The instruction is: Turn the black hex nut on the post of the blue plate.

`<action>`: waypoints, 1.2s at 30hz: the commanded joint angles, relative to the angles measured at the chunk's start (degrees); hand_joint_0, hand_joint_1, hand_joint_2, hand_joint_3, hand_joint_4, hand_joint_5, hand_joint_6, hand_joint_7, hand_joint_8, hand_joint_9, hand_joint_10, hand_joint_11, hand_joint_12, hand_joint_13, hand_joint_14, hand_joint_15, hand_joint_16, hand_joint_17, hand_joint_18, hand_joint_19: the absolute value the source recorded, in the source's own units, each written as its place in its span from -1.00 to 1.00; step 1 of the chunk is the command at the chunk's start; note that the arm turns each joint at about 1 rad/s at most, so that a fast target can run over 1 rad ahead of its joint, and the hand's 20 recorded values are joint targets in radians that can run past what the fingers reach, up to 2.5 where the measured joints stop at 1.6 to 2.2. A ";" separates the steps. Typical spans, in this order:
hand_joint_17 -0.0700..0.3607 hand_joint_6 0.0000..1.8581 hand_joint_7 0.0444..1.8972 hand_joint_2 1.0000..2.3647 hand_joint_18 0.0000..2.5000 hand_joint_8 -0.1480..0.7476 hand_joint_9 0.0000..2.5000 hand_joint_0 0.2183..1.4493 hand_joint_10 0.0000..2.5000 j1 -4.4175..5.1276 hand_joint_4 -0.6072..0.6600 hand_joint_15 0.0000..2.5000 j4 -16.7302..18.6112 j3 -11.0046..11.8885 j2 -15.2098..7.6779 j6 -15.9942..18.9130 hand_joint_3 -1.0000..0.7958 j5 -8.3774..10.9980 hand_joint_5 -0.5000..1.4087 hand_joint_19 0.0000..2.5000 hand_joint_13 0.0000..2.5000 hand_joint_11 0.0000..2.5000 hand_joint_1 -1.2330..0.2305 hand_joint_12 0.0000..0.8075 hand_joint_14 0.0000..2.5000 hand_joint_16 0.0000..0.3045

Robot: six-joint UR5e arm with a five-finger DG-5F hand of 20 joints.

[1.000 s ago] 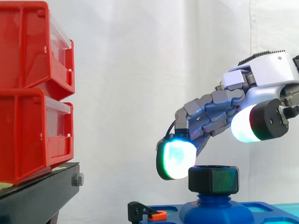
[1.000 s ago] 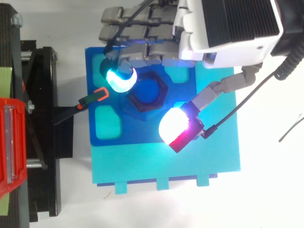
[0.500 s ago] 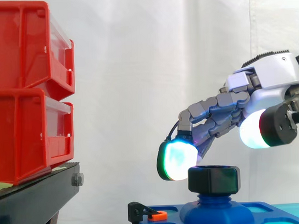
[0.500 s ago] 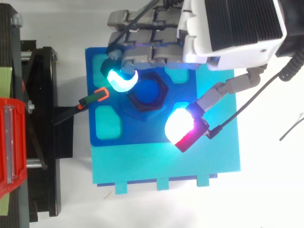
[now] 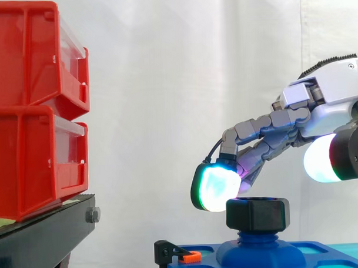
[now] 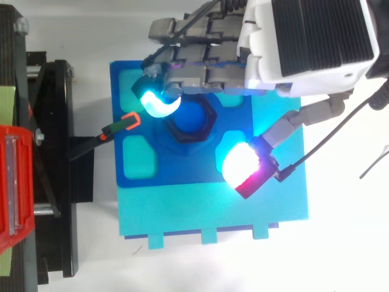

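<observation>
Looking level across the work, we are seeing the hand (image 5: 320, 102) hanging spread wide above the black hex nut (image 5: 257, 213), its fingers reaching out and bending gently down, clasping nothing. The foremost fingertip (image 5: 214, 188) is glowing cyan just beside the nut's upper edge, on the side away from the palm; we cannot tell whether it is touching. The thumb pad (image 5: 321, 158) is floating higher, apart from the nut, on the palm side. The nut is sitting under the fingers, on the post (image 5: 258, 250) of the blue plate (image 5: 201, 264).

Looking down from above, we are finding the nut (image 6: 192, 125) lying between that fingertip (image 6: 159, 104) and the thumb pad (image 6: 240, 164), with the fingers crossing over its far edge.

We are judging the step in hand to be setting the grip, not yet the turning. The next move is calling for lowering the hand until both pads are facing opposite flats, closing them on the nut, then rotating squarely about the post.
</observation>
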 commanded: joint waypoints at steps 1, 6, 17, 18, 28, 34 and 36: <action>-0.05 -0.46 0.42 -1.00 -0.76 -0.01 -0.65 -0.67 -1.00 0.09 0.42 -0.97 -0.30 0.01 0.08 -0.10 -0.44 -0.01 -0.60 -0.60 -0.79 -0.93 0.19 -0.06 -1.00 -0.61; -0.05 -0.46 0.43 -1.00 -0.76 -0.01 -0.65 -0.67 -1.00 0.09 0.42 -0.97 -0.83 0.01 0.43 -0.19 -0.44 -0.01 -0.60 -0.60 -0.79 -0.93 0.19 -0.06 -1.00 -0.61; -0.06 -0.46 0.43 -1.00 -0.76 -0.01 -0.65 -0.67 -1.00 0.09 0.41 -0.97 -2.50 0.01 0.61 -0.89 -0.44 -0.01 -0.60 -0.60 -0.79 -0.93 0.19 -0.07 -1.00 -0.61; -0.06 -0.46 0.42 -1.00 -0.76 -0.01 -0.65 -0.67 -1.00 0.09 0.41 -0.97 -2.85 0.01 0.70 -1.42 -0.44 -0.01 -0.60 -0.60 -0.79 -0.93 0.19 -0.07 -1.00 -0.61; -0.06 -0.46 0.42 -1.00 -0.76 -0.02 -0.64 -0.66 -1.00 0.17 0.41 -0.97 -4.78 0.01 2.10 -4.05 -0.44 0.17 -0.60 -0.60 -0.79 -0.94 0.18 -0.07 -1.00 -0.62; -0.06 -0.46 0.42 -1.00 -0.76 -0.02 -0.64 -0.66 -1.00 0.17 0.40 -0.96 -5.66 0.01 2.10 -4.41 -0.44 0.17 -0.60 -0.60 -0.79 -0.93 0.18 -0.07 -1.00 -0.62; -0.06 -0.46 0.42 -1.00 -0.76 -0.02 -0.64 -0.66 -1.00 0.26 0.41 -0.96 -5.75 -0.08 2.10 -4.49 -0.44 0.17 -0.60 -0.60 -0.79 -0.93 0.18 -0.08 -1.00 -0.62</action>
